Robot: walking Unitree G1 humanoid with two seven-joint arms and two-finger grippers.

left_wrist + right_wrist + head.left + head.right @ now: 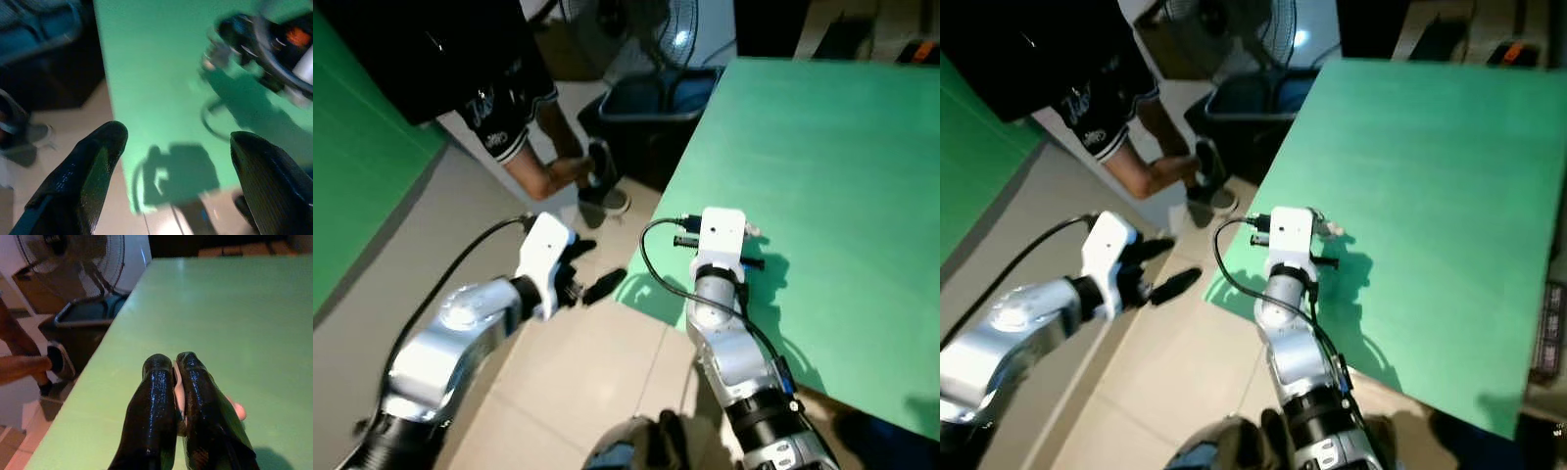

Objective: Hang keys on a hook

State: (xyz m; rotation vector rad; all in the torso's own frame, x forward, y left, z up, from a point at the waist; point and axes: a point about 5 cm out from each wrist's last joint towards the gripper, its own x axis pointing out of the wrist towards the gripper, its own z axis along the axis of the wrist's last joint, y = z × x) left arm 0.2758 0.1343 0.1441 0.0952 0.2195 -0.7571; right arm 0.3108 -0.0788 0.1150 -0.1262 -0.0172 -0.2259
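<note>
My right gripper (174, 363) moves well above the near left part of the green table (822, 166), its two black fingers pressed together. A small pale pink piece (238, 410), which I take for the keys' tag, is pinched between them and sticks out at one side. In the left eye view the white wrist housing covers most of those fingers, and the pale piece (751, 231) pokes out beside it. My left gripper (597, 266) hovers open over the floor just off the table's left edge, with nothing between its fingers (83, 171).
A person in black shorts (499, 108) is at the back left, one leg crossed over the other. A dark bin (651, 113) and a standing fan (671, 34) sit behind the table's left edge. Green panel (352, 186) on the left, tiled floor (587, 372) below.
</note>
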